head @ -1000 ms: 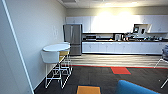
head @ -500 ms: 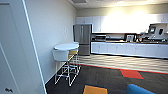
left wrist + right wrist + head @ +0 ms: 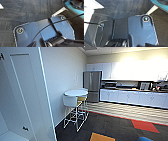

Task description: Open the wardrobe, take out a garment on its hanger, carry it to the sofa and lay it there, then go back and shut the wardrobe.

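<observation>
The whole head view has swung since a moment ago, so we read that as our own turning: the round white high surface (image 3: pixel 76 93) with its wire-legged stools (image 3: pixel 72 109) now sits nearer centre, and the tall white panelled wardrobe (image 3: pixel 22 97) fills the left edge, close beside us. That suggests we are arriving at it. Its door looks plain and white, with what may be a small dark mark low down, though it is blurred. Both claws stand open.

Lighting: bright overhead glare washing out far upper cabinets (image 3: pixel 135 69); soft blur throughout; near wardrobe (image 3: pixel 22 97) edge bowed by lens.
</observation>
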Tool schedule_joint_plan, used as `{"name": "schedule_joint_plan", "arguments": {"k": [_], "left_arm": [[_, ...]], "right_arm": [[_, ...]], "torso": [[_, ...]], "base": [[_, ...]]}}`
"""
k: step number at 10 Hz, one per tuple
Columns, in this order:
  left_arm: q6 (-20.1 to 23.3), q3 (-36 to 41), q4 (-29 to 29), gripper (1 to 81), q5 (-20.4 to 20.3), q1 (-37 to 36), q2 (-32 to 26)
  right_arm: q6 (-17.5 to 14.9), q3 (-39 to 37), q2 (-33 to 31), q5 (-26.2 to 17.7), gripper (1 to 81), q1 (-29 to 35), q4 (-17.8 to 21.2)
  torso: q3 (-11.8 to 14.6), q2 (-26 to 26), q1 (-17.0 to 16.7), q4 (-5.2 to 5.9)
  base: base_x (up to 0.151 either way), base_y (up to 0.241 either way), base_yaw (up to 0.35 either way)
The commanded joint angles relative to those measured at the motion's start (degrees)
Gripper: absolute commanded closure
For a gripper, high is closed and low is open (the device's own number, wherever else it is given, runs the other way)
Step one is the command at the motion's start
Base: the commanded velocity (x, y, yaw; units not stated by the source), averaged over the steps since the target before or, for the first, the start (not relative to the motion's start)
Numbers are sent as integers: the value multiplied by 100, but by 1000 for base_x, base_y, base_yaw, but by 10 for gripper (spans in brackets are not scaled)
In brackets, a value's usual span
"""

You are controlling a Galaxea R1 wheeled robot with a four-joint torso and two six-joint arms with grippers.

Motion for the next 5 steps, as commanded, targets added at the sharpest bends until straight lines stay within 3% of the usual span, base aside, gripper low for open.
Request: {"name": "schedule_joint_plan", "arguments": {"k": [1, 5], "left_arm": [[33, 22, 73, 10, 222, -371, 6], [33, 22, 65, 10, 222, -354, 15]], "right_arm": [[8, -8, 4, -215, 10, 321, 40], [9, -25, -14, -215, 10, 294, 49]], "torso": [[0, 0, 3, 0], [0, 0, 3, 0]], "base": [[0, 0, 290], [0, 0, 290]]}}
